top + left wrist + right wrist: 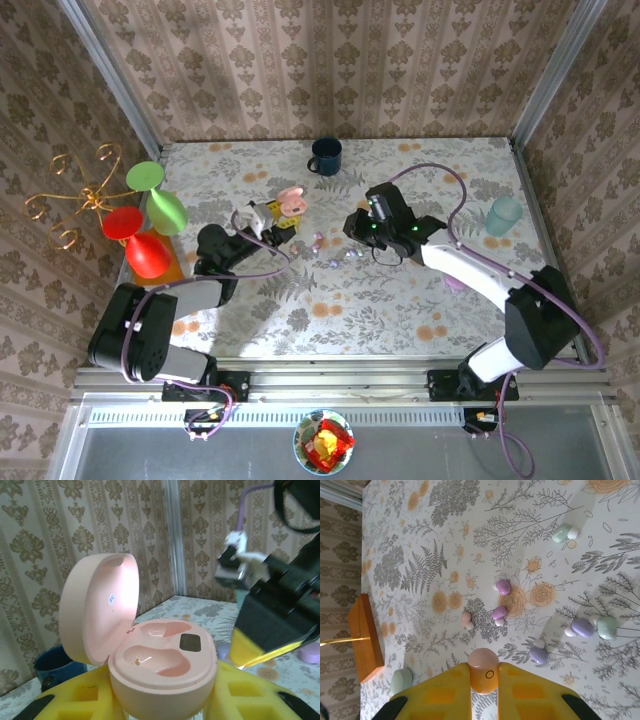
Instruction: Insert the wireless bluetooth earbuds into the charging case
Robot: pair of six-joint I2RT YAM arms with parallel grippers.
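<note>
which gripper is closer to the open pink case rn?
Left. The left gripper is shut on the open pink case. The right gripper is apart from the case, off to its right, shut on a pink earbud.

The black-and-white left arm (190,295) stretches forward and inward, its yellow-padded left gripper (162,702) clamped round a pale pink oval charging case (150,655) — lid up. The right arm (470,270) angles inward; its right gripper (483,682) pinches a pink glossy earbud (483,666).
</note>
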